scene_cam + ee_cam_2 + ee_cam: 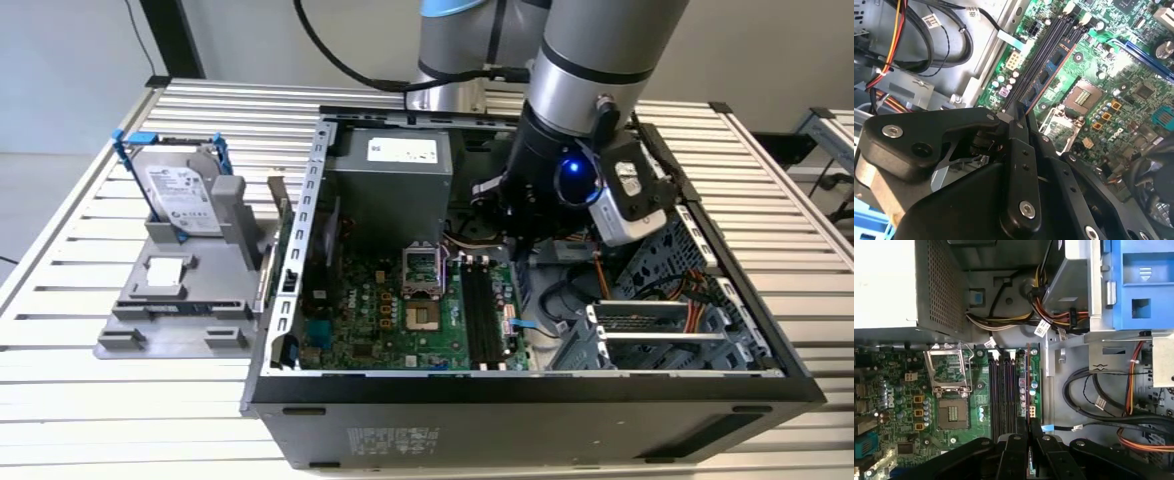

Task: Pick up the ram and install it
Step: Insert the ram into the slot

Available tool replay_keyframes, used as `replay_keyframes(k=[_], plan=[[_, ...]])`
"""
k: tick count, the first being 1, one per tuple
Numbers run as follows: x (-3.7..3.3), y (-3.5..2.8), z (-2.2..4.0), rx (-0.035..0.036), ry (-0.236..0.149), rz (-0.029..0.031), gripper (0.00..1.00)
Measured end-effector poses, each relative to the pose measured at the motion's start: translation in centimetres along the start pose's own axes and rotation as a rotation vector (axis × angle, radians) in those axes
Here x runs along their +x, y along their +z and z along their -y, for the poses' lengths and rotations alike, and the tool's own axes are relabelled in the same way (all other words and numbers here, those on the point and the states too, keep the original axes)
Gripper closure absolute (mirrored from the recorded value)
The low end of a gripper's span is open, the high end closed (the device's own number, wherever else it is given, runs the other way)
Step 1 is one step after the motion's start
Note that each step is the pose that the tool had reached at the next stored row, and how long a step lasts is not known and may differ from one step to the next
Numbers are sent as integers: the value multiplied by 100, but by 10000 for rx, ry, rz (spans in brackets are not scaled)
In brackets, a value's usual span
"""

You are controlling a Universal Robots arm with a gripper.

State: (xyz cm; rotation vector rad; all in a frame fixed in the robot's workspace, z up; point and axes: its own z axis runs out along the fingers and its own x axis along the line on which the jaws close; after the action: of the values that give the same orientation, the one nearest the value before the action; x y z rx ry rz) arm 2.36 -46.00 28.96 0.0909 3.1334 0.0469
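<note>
The ram (1028, 390) is a thin dark stick seen edge-on, standing along the outermost of the black memory slots (1004, 395) on the green motherboard (904, 405). In the second wrist view the ram (1046, 75) shows its black chips and runs along the slots (1051, 37). My gripper (1028, 439) is shut on the stick's middle, one black finger (1015, 447) on each side. In the second wrist view my gripper (1015, 119) clamps the same place. I cannot tell whether the stick sits in the slot or just above it. In the exterior view my gripper (514, 245) hangs inside the open case above the slots (483, 310).
A silver power supply (387, 175) stands at the back of the case (534, 400). The CPU socket (418, 275) lies beside the slots. Cables (1104, 400) and a drive cage (667, 330) crowd the exterior view's right. A hard drive with blue rails (180, 195) stands outside on a grey stand.
</note>
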Motion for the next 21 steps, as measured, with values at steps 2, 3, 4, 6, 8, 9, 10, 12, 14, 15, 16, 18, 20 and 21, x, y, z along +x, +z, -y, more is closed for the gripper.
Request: replay_keyframes(k=[2,3,4,6,8,9,10,12,14,15,16,18,20,21], plan=[[-5,36,1,1,0,0,100],[-8,54,2,1,-1,0,100],[-11,71,2,1,0,-1,100],[-20,109,2,1,-1,-1,100],[-41,145,2,8,-28,-2,100],[-53,162,2,9,-51,-2,100],[-63,181,2,9,-77,-2,100],[-68,218,3,7,-85,-2,100],[-67,254,4,8,-83,-2,100],[-67,272,5,9,-81,-2,100],[-68,291,5,8,-80,-2,100],[-67,326,6,8,-80,-2,100],[-67,362,7,9,-81,-2,100],[-67,381,8,8,-81,-2,100]])
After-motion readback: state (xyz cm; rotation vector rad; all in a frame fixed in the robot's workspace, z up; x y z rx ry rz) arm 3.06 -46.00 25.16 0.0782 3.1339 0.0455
